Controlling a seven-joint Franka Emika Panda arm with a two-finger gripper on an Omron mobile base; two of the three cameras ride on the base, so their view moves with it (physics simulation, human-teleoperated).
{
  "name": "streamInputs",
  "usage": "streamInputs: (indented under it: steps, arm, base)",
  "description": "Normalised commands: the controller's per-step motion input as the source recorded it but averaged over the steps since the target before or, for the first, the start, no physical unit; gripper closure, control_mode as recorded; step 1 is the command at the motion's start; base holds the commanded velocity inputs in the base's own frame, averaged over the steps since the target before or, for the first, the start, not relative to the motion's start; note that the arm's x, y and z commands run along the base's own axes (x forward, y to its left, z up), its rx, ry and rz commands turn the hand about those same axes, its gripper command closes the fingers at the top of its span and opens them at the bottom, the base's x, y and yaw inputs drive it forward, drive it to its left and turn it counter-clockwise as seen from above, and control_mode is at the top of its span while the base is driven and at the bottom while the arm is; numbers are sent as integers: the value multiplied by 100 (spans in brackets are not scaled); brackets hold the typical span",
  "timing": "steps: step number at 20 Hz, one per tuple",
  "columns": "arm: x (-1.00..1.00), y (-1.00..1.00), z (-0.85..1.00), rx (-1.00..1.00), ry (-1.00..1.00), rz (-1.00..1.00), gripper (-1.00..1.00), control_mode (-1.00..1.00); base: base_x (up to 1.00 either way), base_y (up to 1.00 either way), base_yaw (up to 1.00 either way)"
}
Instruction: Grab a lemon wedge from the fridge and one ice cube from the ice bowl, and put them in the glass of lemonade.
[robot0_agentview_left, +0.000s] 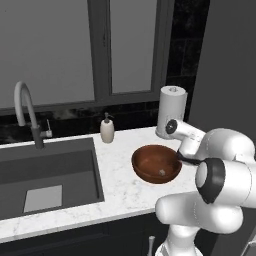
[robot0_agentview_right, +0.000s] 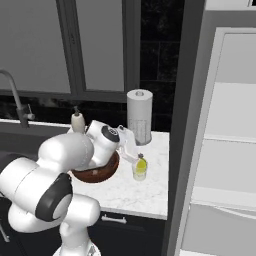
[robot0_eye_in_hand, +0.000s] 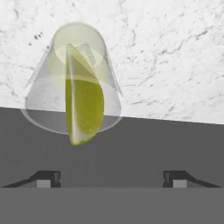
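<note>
As the lemon wedge (robot0_eye_in_hand: 83, 98) drops toward the glass of lemonade (robot0_eye_in_hand: 41, 103) on the marble counter (robot0_eye_in_hand: 175, 52), your gripper (robot0_eye_in_hand: 111, 178) hangs directly above, jaws spread wide and holding nothing. The ice cube (robot0_agentview_left: 161, 172) is already in the glass.

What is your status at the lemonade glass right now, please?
Gripper open, fingers spread wide above the glass of lemonade. Lemon wedge released, standing in the glass. Ice cube lies in the glass. Nothing in the way.
</note>
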Motion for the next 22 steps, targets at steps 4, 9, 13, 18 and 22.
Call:
streamInputs:
  steps: [4, 9, 13, 18, 22]
  arm:
    - [-25, 31, 34, 0, 0, 0, -100, -100]
    - [-51, 52, 54, -1, -6, 0, -100, -100]
    - [-56, 77, 72, 0, -24, 0, -100, -100]
    - [-32, 79, 68, 7, -31, 0, -100, -100]
    - [-39, 70, 43, 10, -18, 0, -100, -100]
  base:
    - [0, 0, 0]
    - [0, 0, 0]
    - [0, 0, 0]
    - [0, 0, 0]
    - [0, 0, 0]
